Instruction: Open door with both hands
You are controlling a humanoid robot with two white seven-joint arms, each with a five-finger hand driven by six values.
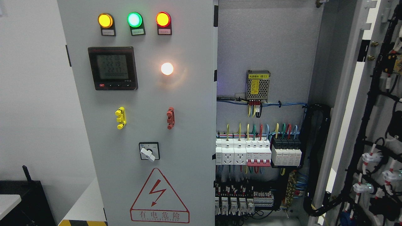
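Note:
A grey electrical cabinet fills the head view. Its left door [141,94] is closed and carries three indicator lamps [134,19], a digital meter [112,68], a lit white lamp [167,68], a yellow handle [120,117], a red handle [170,118], a rotary switch [149,151] and a red warning triangle [159,196]. The right door [373,125] is swung wide open at the right edge, its inner face covered in black wiring. Neither of my hands nor arms shows anywhere.
Inside the open half are a small power supply [258,84], rows of breakers and sockets [251,152] and coloured wires. A white wall stands left of the cabinet. A black object [28,201] sits low at the left.

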